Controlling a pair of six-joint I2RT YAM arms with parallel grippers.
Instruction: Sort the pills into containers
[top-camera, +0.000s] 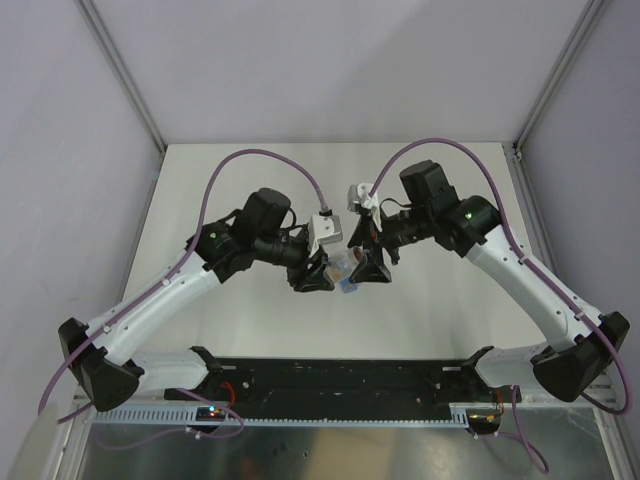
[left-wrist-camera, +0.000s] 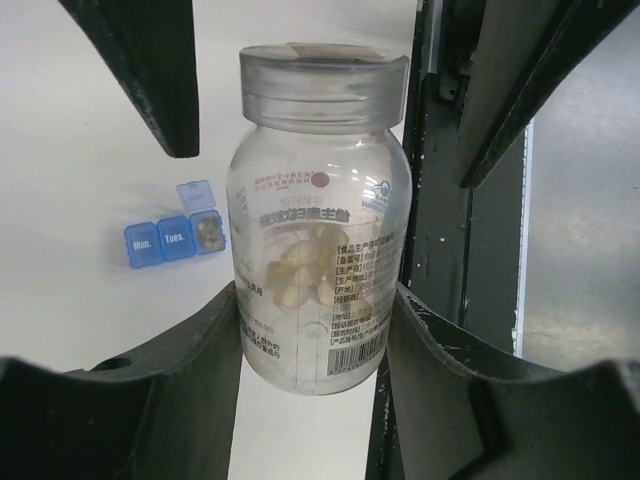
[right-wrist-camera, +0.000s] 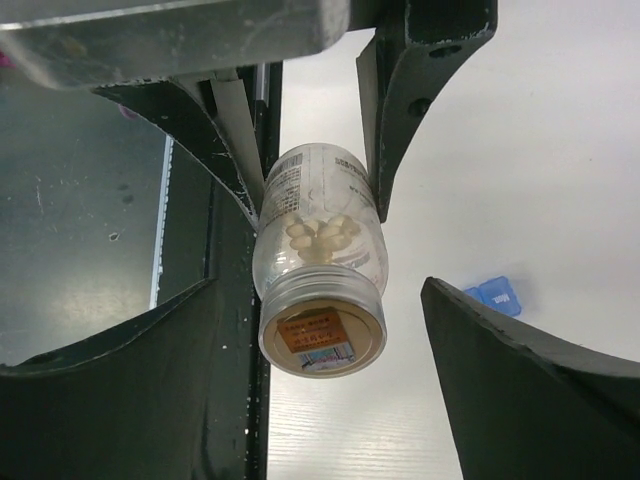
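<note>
At mid-desk, between the two arms: a clear bottle (top-camera: 345, 268) is held up off the desk (top-camera: 260, 170); every place below is given from this bottle.

Left tool (left-wrist-camera: 315, 330): clamped on the bottle's lower body, one finger pressed against each side; printed label (left-wrist-camera: 345, 300) sits between the fingers; grip looks firm, with no gap at either finger.

Right tool (right-wrist-camera: 320, 300): fingers spread wide, one on either side of the bottle's cap (right-wrist-camera: 322, 335); clear gap on both sides, touching neither cap nor glass; nothing held.

Bottle: cap on, facing the right tool; base end toward the left tool's wrist; pale tablets (left-wrist-camera: 300, 265) heaped inside about mid-body; cap top carries an orange sticker (right wrist view).

Containers (left-wrist-camera: 175, 238): blue translucent strip of three joined compartments, lying flat on the desk, to the left of the bottle in the left wrist view and well apart from it; two compartments are shut and read "Mon." and "Tues."; the third, the end one nearest the bottle, has its flap (left-wrist-camera: 196, 194) folded back.

Pills (left-wrist-camera: 209, 231): small orange-brown mass in that open compartment; single pieces too small to count.

Right wrist view: only a corner of the containers (right-wrist-camera: 497, 295) shows, to the right of the cap, the rest hidden behind the right tool's finger.
</note>
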